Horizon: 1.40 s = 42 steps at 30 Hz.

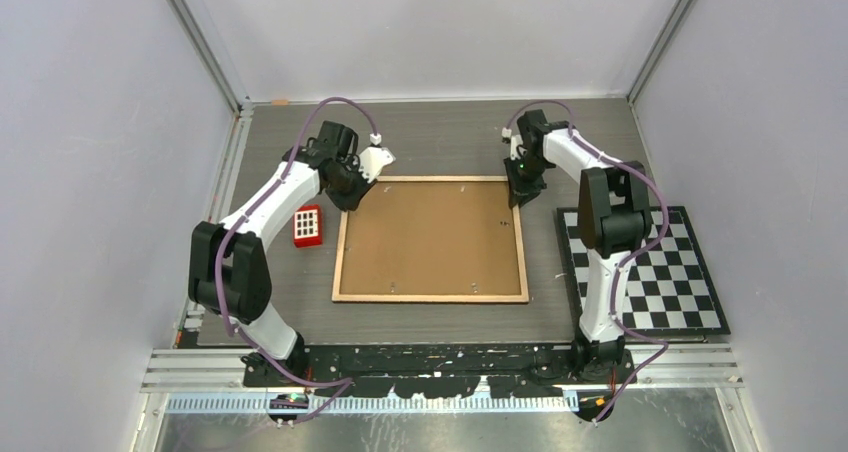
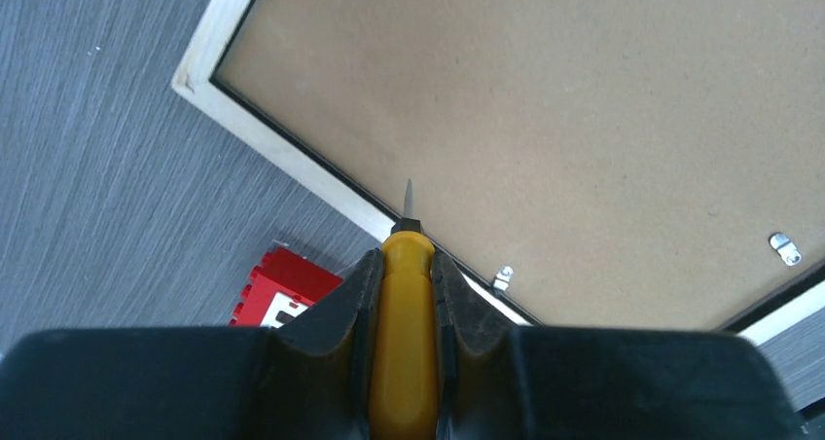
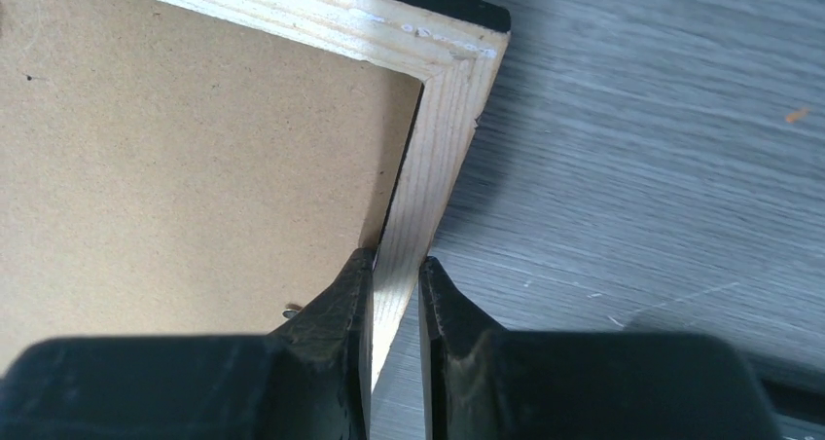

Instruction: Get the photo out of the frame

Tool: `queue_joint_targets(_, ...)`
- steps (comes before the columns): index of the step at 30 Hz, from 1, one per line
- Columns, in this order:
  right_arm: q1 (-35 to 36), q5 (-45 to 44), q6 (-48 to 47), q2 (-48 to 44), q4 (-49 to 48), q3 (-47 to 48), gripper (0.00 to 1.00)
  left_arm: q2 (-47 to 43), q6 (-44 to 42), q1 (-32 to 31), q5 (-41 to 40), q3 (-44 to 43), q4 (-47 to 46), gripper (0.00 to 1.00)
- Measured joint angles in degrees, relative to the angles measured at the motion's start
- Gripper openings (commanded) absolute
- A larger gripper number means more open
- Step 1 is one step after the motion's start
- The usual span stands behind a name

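Top external view has the frame (image 1: 430, 297) lying face down mid-table (image 1: 430, 137), brown backing board (image 1: 430, 232) up. So the photo is hidden underneath and I can't see any of it.

Looks to me like we're at the unfastening step. The left gripper (image 2: 404, 265) is clamped on a yellow-handled screwdriver (image 2: 404, 352), blade tip right at the frame's rail near the far left corner, just beside a little metal tab (image 2: 502, 279). The right gripper (image 3: 394, 275) is pinching the wooden rail near the far right corner, one finger inside and one outside, I'd guess to hold things steady.

Next move, imo, needs the blade to catch that tab and swing it off the board without gouging anything. There's at least one more tab (image 2: 784, 248) further along.

The surface is flat grey wood-grain, probably slick enough for the frame to slide if it isn't pinned. Pale plain walls box it in on three sides. A red block (image 1: 308, 225) sits just left of the frame, and a checkerboard (image 1: 660, 272) lies off to the right.
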<state>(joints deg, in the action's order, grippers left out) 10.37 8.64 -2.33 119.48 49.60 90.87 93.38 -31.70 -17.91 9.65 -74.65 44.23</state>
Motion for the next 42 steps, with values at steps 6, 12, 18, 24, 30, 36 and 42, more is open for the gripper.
queue_joint_targets(6, 1.16, 0.50, -0.09, -0.31, -0.76, -0.87, 0.01, -0.07, 0.20, 0.00, 0.00, 0.02, 0.24, 0.00)
queue_joint_targets(12, 0.24, 0.98, 2.16, -1.07, -1.55, -2.38, 0.01, -2.36, -0.09, 0.00, -0.07, 3.45, 0.42, 0.00)
queue_joint_targets(18, 0.00, 0.92, 3.28, -1.07, -1.55, -2.38, 0.01, -2.97, -0.28, 0.00, -0.07, 4.94, 0.92, 0.00)
queue_joint_targets(24, -0.37, 1.14, 4.87, -1.07, -1.64, -2.49, 0.00, -5.66, -0.50, -0.02, -0.09, 7.34, 2.08, 0.00)
queue_joint_targets(30, -0.70, 1.66, 5.79, -1.07, -1.81, -2.60, 0.00, -7.43, -1.57, -0.35, -0.55, 9.20, 3.39, 0.00)
queue_joint_targets(36, -0.87, 1.99, 6.71, -1.11, -2.23, -2.97, 0.00, -9.40, -3.43, -0.96, -0.68, 11.23, 5.11, 0.00)
queue_joint_targets(42, -1.05, 2.19, 7.28, -1.46, -2.80, -3.54, 0.00, -9.86, -3.80, -1.81, -0.68, 12.28, 5.97, 0.00)
